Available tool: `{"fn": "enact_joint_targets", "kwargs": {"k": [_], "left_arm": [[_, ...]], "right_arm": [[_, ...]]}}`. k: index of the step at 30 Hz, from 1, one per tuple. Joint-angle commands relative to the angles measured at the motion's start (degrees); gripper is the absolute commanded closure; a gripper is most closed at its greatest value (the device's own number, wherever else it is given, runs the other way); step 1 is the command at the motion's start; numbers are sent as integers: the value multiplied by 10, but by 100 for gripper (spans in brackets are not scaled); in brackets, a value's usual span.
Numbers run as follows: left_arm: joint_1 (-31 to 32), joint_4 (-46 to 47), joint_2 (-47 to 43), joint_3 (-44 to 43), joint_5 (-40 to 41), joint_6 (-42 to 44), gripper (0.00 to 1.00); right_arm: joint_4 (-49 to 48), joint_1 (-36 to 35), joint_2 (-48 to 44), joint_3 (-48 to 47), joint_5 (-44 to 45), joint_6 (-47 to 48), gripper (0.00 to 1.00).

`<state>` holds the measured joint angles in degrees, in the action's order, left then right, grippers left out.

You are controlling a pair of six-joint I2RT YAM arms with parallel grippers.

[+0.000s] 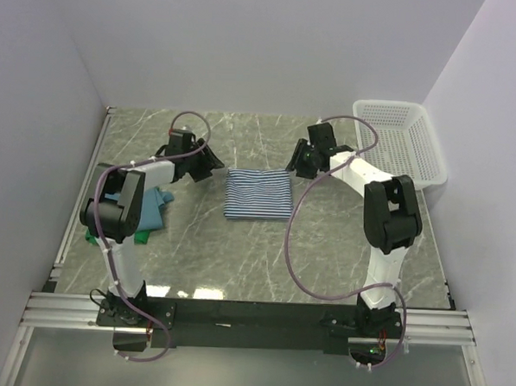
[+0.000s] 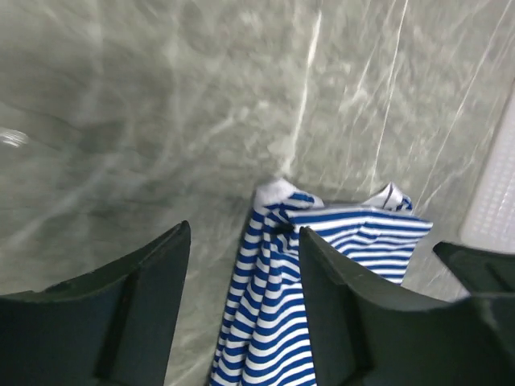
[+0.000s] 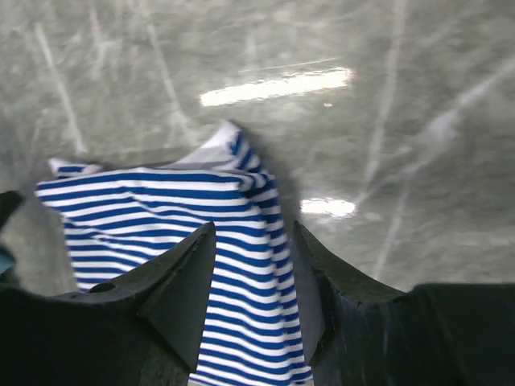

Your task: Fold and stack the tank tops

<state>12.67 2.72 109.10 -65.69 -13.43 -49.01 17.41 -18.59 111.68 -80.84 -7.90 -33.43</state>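
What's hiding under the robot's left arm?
A teal-blue tank top pokes out from under the left arm, and a bit of a green tank top too. The arm covers most of both, so their folds cannot be seen.

Even, diffuse light from overhead fills the top view. The grey-green marbled table top (image 1: 237, 252) is bright, with a pale reflection along its near edge and only soft, faint shadows. The white plastic mesh basket (image 1: 399, 140) verges on overexposed. In the left wrist view the table is smeared, apparently by motion, though the navy-and-white striped fabric top (image 2: 273, 322) reads fairly crisp. The black fingers (image 2: 137, 314) of the left gripper (image 2: 244, 231) look soft. The right wrist view has a bright streak of glare and a smaller patch on the table, and a dim shadow beside the striped top.
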Motion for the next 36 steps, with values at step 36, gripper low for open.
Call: {"fn": "enact_joint_targets", "kwargs": {"k": [36], "left_arm": [[132,11,-67,205,127,-23,34]], "right_arm": [[-15,-73,-10,132,104,33,54]]}}
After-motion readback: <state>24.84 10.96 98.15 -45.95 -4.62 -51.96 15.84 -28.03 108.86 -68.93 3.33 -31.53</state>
